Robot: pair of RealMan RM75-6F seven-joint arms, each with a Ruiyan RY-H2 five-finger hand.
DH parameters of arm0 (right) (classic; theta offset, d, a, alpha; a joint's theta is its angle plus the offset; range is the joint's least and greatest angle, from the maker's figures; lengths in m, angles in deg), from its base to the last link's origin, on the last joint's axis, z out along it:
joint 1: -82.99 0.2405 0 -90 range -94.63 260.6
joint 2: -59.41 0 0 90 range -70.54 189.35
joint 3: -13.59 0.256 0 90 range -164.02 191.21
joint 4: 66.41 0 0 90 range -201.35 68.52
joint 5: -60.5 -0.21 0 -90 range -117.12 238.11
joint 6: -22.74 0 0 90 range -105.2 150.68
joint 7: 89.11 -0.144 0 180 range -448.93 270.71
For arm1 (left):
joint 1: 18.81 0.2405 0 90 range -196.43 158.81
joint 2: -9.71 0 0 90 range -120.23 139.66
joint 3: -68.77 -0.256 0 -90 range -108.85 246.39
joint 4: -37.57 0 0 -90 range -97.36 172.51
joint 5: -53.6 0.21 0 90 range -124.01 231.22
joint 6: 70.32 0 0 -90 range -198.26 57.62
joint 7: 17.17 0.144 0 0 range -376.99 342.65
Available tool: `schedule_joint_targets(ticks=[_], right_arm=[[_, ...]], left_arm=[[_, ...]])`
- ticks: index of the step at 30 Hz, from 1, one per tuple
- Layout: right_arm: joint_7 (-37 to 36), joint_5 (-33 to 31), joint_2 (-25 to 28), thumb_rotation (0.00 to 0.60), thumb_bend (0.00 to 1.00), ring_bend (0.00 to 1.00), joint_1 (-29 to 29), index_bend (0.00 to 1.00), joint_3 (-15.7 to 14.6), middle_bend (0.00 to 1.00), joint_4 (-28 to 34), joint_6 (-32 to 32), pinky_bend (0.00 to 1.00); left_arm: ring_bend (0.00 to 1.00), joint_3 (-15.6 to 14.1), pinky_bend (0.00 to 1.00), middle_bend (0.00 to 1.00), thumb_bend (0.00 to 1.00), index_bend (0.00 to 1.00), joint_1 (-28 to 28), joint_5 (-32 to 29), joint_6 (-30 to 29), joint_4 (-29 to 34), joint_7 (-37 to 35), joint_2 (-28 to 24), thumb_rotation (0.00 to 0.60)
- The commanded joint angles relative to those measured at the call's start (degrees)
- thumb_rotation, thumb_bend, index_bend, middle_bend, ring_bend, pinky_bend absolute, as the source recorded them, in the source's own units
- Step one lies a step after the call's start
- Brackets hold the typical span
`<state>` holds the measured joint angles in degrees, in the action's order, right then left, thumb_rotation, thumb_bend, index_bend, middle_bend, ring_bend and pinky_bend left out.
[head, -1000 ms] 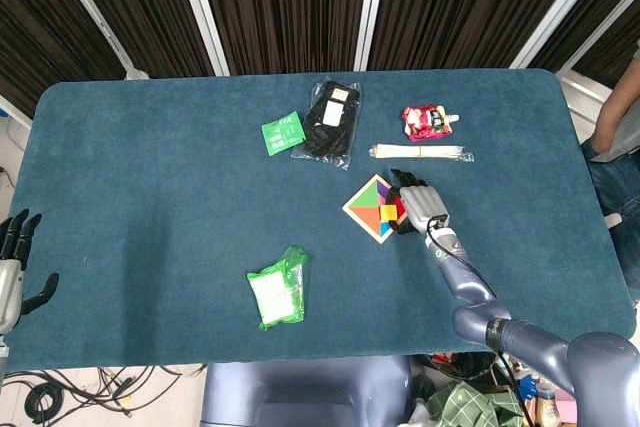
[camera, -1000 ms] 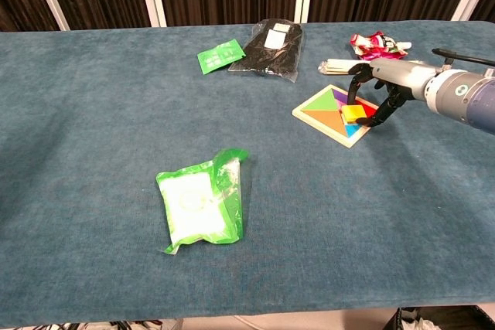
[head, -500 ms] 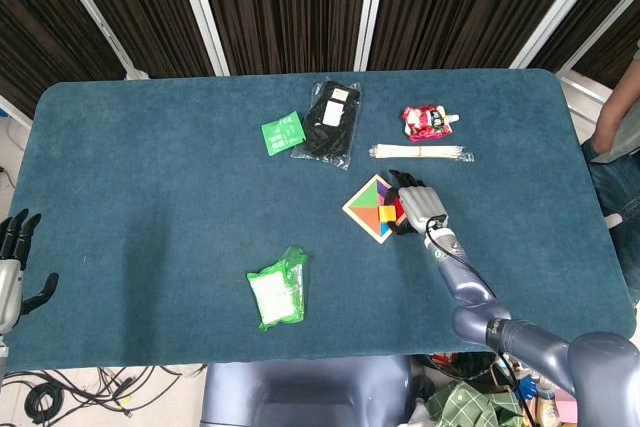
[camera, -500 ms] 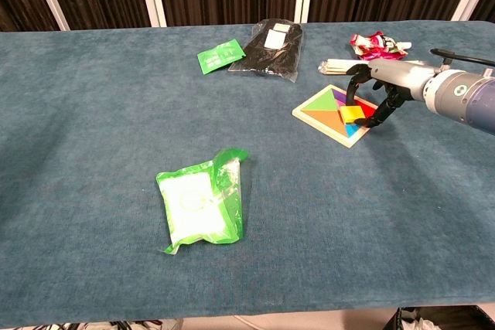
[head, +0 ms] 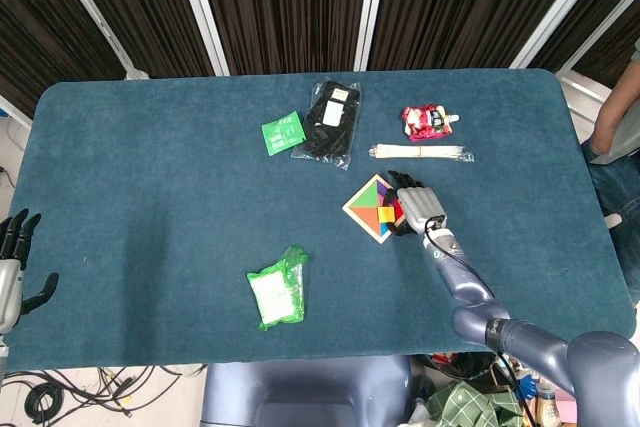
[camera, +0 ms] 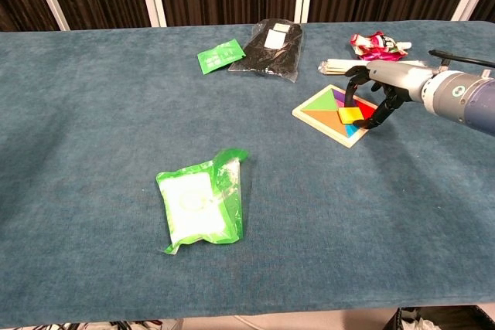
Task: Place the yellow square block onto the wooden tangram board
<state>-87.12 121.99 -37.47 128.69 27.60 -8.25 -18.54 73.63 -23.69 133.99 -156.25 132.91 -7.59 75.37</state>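
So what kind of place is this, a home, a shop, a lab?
Most likely a robot lab or data-collection room: a table under blue cloth set against dark curtains, cables on the floor, and assorted props such as a tangram board and a green packet laid out.

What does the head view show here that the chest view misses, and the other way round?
Only the head view shows the left hand, idle off the table's left end. Only the chest view shows from the side the gap between the right hand and the board, with the yellow square block at its fingertips. Both show the wooden tangram board, the green packet and the black pouch.
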Motion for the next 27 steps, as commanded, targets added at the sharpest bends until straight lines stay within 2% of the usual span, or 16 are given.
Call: schedule_joint_targets(ticks=[1, 12, 27], right_arm=[[0.1, 0.0, -0.1, 0.6, 0.35, 0.0, 0.0, 0.49, 0.0, 0.0, -0.1, 0.0, 0.13], [0.4, -0.4, -0.2, 0.6, 0.34, 0.0, 0.1, 0.49, 0.1, 0.0, -0.2, 0.0, 0.13], [1.0, -0.7, -0.1, 0.6, 0.34, 0.0, 0.3, 0.42, 0.1, 0.0, -0.2, 0.4, 0.13]], left_arm=[[0.0, 0.0, 0.0, 0.0, 0.33, 0.0, 0.0, 0.0, 0.0, 0.0, 0.0, 0.0, 0.6], [0.0, 0.0, 0.0, 0.0, 0.33, 0.0, 0.0, -0.1, 0.1, 0.1, 0.1, -0.1, 0.6], [0.0, 0.0, 0.0, 0.0, 0.33, 0.0, 0.0, -0.2, 0.2, 0.2, 0.1, -0.2, 0.6]])
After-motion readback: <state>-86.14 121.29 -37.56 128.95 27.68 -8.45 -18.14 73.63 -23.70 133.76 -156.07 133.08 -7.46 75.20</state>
